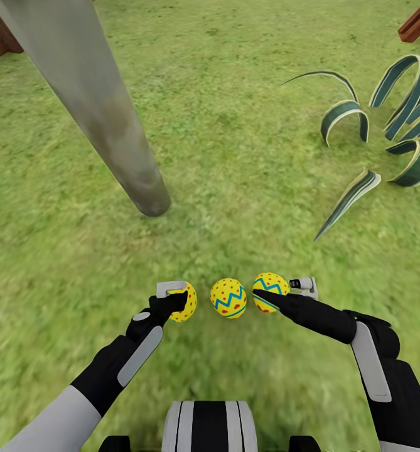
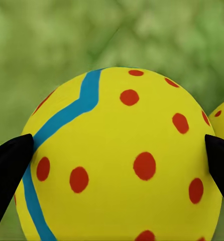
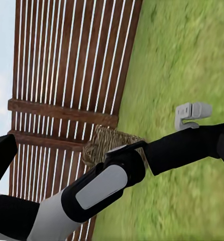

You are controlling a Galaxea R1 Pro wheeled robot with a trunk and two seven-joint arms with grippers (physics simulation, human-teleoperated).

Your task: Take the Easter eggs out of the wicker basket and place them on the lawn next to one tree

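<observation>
I am at the placing step, close to the tree (image 1: 109, 125), whose pale trunk meets the lawn (image 1: 235, 157) a little way ahead and to my left. Three eggs sit in a short row just before me. My left tool (image 1: 175, 300) grips the left egg (image 1: 184, 302); in the left wrist view that egg (image 2: 117, 160) sits squarely between my two black fingertips (image 2: 9, 170), pressed from both sides, with a sliver of a neighbouring egg at the edge. The middle egg (image 1: 228, 298) lies between my tools, held by neither — I judge it set down on the grass already.

My right tool (image 1: 279, 295) is open and empty above the right egg (image 1: 270, 290), one dark finger crossing its near side in the head view.

The basket (image 3: 109, 145) shows in the right wrist view, well off by the fence (image 3: 72, 75), partly behind my left arm; I cannot see inside it, but three eggs are here with me.

So the task is, by my reckoning, nearly finished. The next move calls for lowering the left egg until it touches grass, then parting the fingers gently so it does not roll. After that, both arms should draw back without nudging the row.
</observation>
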